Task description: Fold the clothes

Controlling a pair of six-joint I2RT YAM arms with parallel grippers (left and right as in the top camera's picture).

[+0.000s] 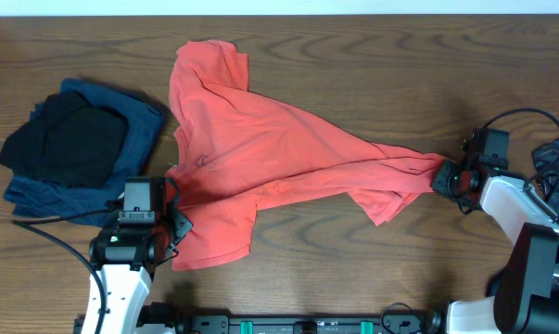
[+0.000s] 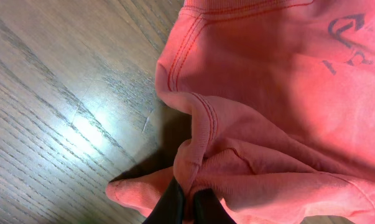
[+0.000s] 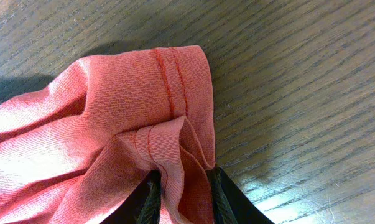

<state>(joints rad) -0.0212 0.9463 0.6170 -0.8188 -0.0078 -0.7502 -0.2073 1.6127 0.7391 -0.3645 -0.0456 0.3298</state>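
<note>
Wooden worktop (image 1: pixel 353 74) is carrying a coral shirt (image 1: pixel 251 148), lying crumpled mid-worktop and stretching rightward. Dark pile (image 1: pixel 75 148) is sitting far left, just beside the shirt. Left hand (image 2: pixel 184 202) is pinching the shirt's near-left edge, clamped tight on fabric. Right hand (image 3: pixel 181 193) is part open around a hemmed corner at right.

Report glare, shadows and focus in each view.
Overhead: even, soft light; the T-shirt sharp, little shadow. Left wrist: white glare patch on the table, dark shadow under the shirt's folded hem, left tool blurred at the bottom edge. Right wrist: hem stitching crisp, shadow on the wood left of the cloth, right tool out of focus.
</note>
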